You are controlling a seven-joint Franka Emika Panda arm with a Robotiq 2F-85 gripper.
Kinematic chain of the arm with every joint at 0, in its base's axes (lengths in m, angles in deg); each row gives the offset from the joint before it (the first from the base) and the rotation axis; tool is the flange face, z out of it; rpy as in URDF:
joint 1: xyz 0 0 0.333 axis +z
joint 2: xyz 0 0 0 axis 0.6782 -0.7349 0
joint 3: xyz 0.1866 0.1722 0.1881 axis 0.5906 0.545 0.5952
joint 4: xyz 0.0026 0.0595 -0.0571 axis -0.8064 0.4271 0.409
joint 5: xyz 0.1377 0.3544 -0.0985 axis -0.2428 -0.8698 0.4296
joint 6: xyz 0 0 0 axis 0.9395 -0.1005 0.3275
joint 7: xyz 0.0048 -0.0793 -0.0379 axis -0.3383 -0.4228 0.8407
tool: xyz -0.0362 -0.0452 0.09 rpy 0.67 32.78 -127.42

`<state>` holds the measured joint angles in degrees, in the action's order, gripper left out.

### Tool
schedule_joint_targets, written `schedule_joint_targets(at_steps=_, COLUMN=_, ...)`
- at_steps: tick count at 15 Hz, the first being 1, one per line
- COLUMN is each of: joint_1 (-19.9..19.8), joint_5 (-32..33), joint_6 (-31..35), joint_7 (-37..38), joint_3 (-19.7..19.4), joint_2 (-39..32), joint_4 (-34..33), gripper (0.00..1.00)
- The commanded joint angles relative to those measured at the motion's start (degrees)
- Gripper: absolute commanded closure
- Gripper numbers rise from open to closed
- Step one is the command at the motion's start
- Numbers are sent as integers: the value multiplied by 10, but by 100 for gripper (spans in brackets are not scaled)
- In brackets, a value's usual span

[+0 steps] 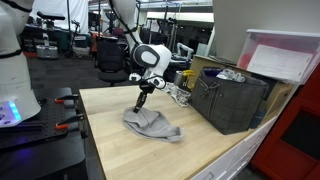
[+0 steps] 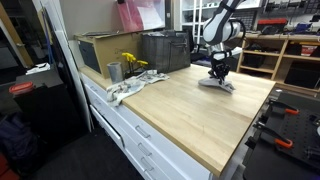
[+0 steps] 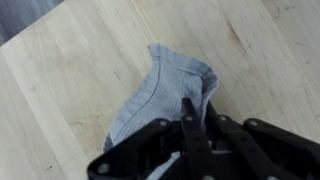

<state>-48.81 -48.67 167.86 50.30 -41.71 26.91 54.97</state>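
Note:
A grey cloth (image 1: 152, 124) lies crumpled on the light wooden tabletop (image 1: 130, 150); it also shows as a small grey heap (image 2: 217, 84) far across the table. My gripper (image 1: 141, 103) comes down on the cloth's upper corner and pinches a raised fold of it. In the wrist view the black fingers (image 3: 190, 118) are pressed together with the grey ribbed cloth (image 3: 160, 90) bunched at their tips, its hem lifted toward them. The gripper (image 3: 194, 112) is shut on the cloth.
A dark mesh bin (image 1: 232, 98) stands on the table beside the cloth, with a metal item (image 1: 180, 95) next to it. In an exterior view a bin (image 2: 165, 50), a cup (image 2: 114, 71), yellow items (image 2: 131, 62) and a rag (image 2: 130, 87) sit along the table's far side.

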Motion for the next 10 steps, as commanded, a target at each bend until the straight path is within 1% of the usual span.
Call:
schedule_joint_targets(at_steps=1, joint_1=8, joint_5=19, joint_6=-23, joint_7=17, joint_3=-7, joint_2=25, joint_4=8, gripper=56)
schedule_joint_targets(at_steps=2, joint_1=8, joint_5=21, joint_6=-24, joint_7=15, joint_3=-7, joint_2=26, joint_4=10, gripper=89)
schedule_joint_targets(at_steps=3, joint_1=8, joint_5=22, joint_6=-25, joint_7=15, joint_3=-6, joint_2=27, joint_4=10, gripper=89)
schedule_joint_targets(at_steps=5, joint_1=6, joint_5=22, joint_6=-29, joint_7=10, joint_3=-4, joint_2=27, joint_4=11, gripper=99)
schedule_joint_targets(at_steps=7, joint_1=7, joint_5=26, joint_6=-29, joint_7=12, joint_3=-6, joint_2=27, joint_4=12, gripper=100)
schedule_joint_targets(at_steps=8, joint_1=9, joint_5=30, joint_6=-30, joint_7=17, joint_3=-8, joint_2=24, joint_4=12, gripper=74)
schedule_joint_targets(at_steps=9, joint_1=8, joint_5=30, joint_6=-30, joint_7=16, joint_3=-8, joint_2=23, joint_4=12, gripper=73)
schedule_joint_targets(at_steps=10, joint_1=8, joint_5=30, joint_6=-30, joint_7=18, joint_3=-8, joint_2=22, joint_4=15, gripper=68)
